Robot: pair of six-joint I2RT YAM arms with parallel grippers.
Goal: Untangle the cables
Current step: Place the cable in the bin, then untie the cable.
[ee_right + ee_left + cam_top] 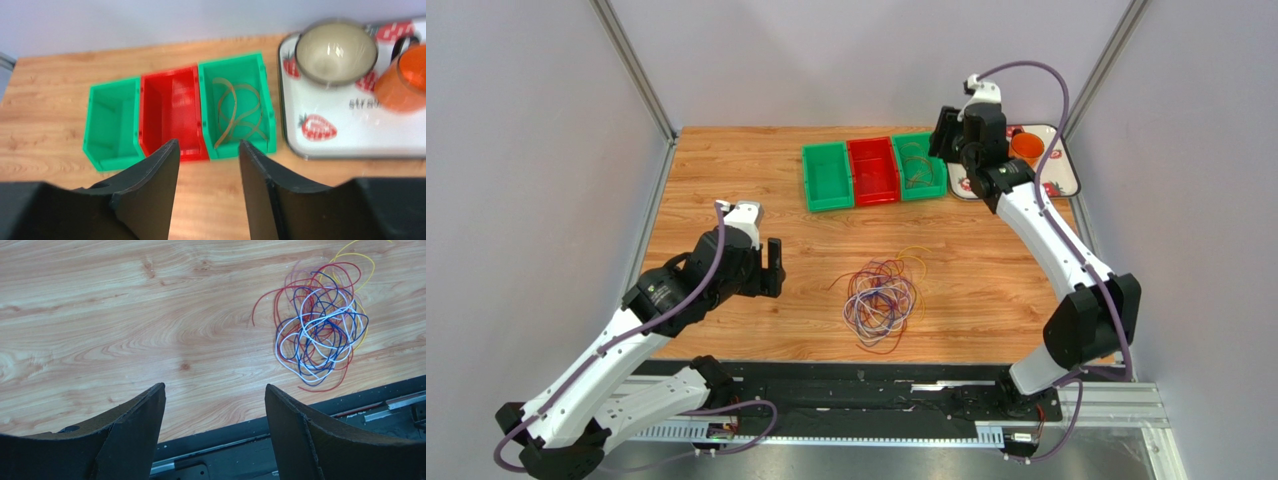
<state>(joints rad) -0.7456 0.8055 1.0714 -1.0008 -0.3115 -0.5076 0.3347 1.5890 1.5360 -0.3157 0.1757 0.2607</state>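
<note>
The table (716,170) is light brown wood. Plain pale walls (526,150) stand on three sides. Thin metal posts (634,68) run up the back corners

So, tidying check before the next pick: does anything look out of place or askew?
Only the knotted heap of thin coloured cables mid-table, unsorted. One orange-brown cable loop lies inside the rightmost green plastic bin; nothing looks spilled or damaged.

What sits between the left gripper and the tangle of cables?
Nothing: only bare wooden table separates the left gripper from the cables, clear in the top and left wrist views.
</note>
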